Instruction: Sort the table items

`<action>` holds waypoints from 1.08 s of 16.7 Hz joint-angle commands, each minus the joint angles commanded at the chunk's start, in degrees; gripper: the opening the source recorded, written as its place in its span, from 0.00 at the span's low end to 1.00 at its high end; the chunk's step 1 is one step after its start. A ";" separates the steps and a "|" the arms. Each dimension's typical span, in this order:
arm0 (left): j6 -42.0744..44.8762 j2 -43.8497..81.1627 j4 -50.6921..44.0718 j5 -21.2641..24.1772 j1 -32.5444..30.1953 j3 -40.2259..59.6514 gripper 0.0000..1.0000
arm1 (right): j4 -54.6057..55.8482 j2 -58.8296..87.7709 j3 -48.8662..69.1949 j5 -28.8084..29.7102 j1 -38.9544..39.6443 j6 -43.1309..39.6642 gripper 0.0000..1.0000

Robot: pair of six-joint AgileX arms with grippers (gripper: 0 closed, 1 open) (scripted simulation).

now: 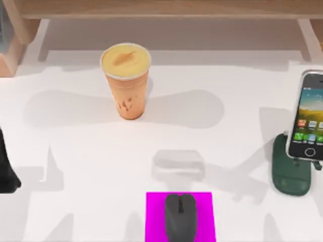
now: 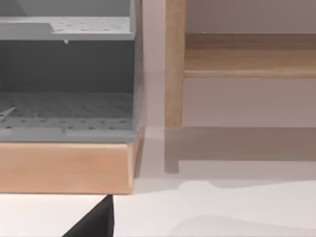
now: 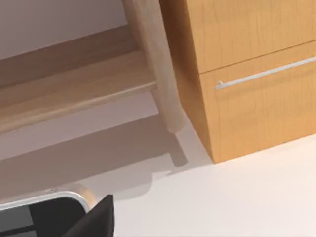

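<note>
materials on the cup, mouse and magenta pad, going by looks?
Cup: looks like translucent orange plastic or coated paper, smooth, with a paler rim and matte yellow top; cannot tell which.
Mouse: dark grey matte plastic by its dull, even shell and central seam.
Magenta pad: flat, uniform, no sheen; could be fabric, rubber or card.

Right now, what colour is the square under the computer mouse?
Bright magenta. The square under the dark grey computer mouse shows best in the top view.
</note>
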 joint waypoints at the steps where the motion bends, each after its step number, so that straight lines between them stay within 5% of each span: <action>1: 0.00 0.00 0.00 0.00 0.00 0.00 1.00 | 1.22 -4.10 -2.44 -3.68 -3.12 -2.37 1.00; 9: 0.00 0.00 0.00 0.00 0.00 0.00 1.00 | 7.31 -22.38 -19.33 -26.26 -17.15 -16.74 1.00; 18: -0.03 1.71 1.21 -0.46 -0.70 0.47 1.00 | 7.62 -23.32 -20.49 -27.58 -17.74 -17.60 1.00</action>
